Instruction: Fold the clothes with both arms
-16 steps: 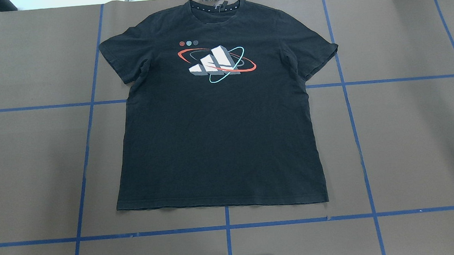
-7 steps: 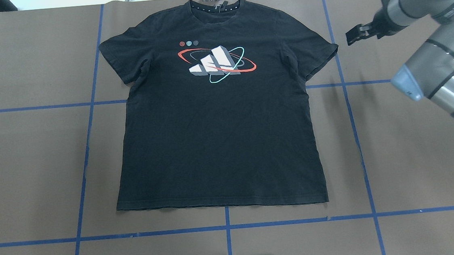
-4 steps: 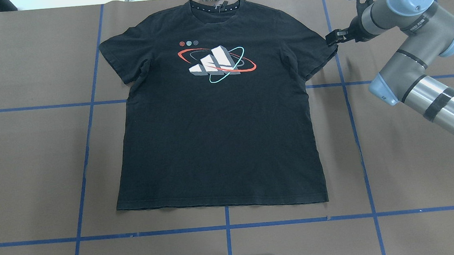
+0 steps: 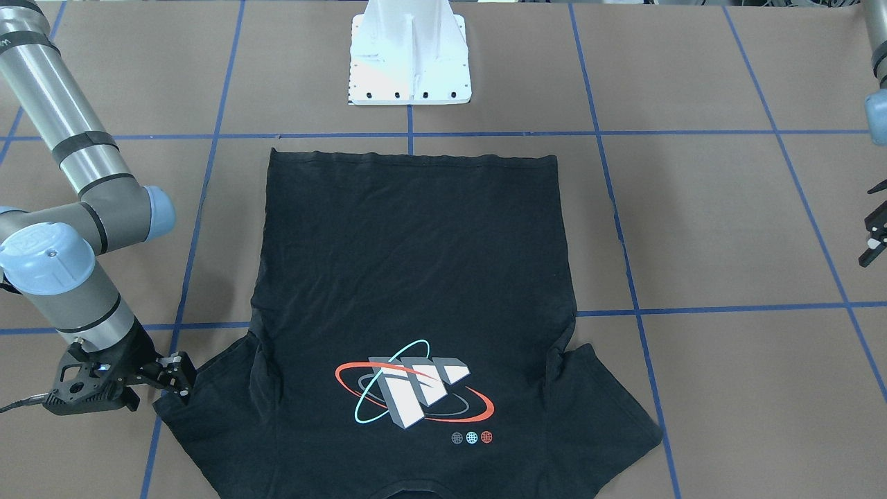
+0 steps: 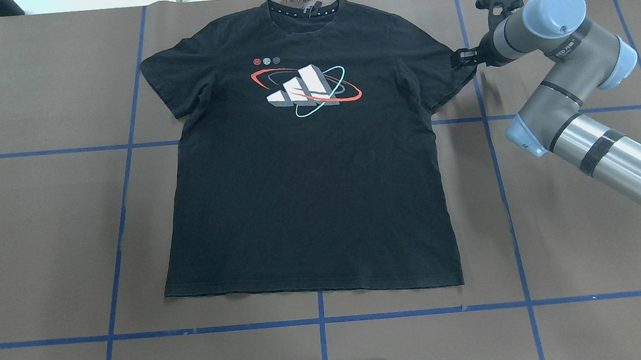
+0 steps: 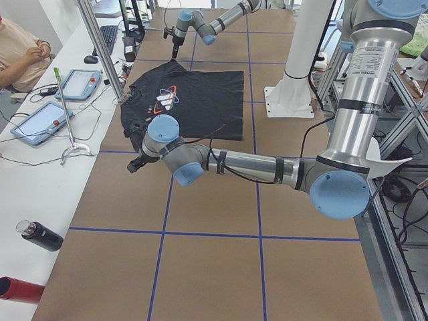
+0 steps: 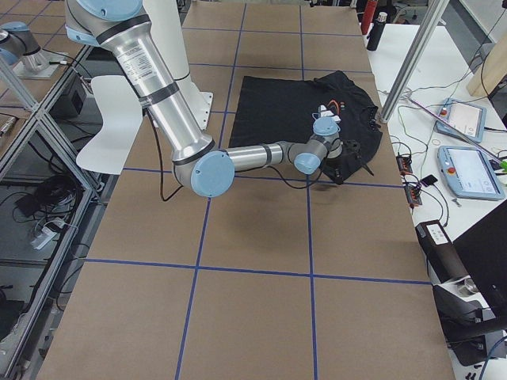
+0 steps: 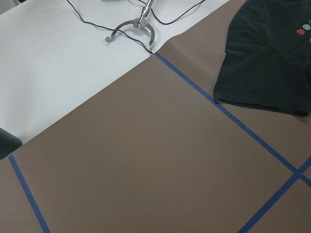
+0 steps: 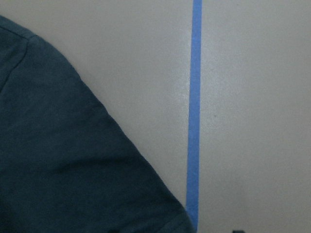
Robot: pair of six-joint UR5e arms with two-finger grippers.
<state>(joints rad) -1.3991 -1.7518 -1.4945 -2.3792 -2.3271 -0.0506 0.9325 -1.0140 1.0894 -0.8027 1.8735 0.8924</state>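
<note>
From across the worktop (image 4: 693,208) I see the T-shirt (image 4: 416,277) lying flat, logo up, with no fold made. The right arm (image 4: 90,180) has its jaws at the outer edge of one sleeve (image 4: 201,409). They look parted and grip nothing. The left arm (image 4: 876,114) has its jaws at the frame's edge, well apart from the cloth, and they also look parted.

Overhead, the hem is nearest the base and both sleeves are spread.

From the side, the left arm hangs over bare worktop near the other sleeve (image 6: 132,127).

My right wrist camera shows the first sleeve flat beside a blue tape line (image 9: 194,121).

I judge every fold is left to do.
</note>
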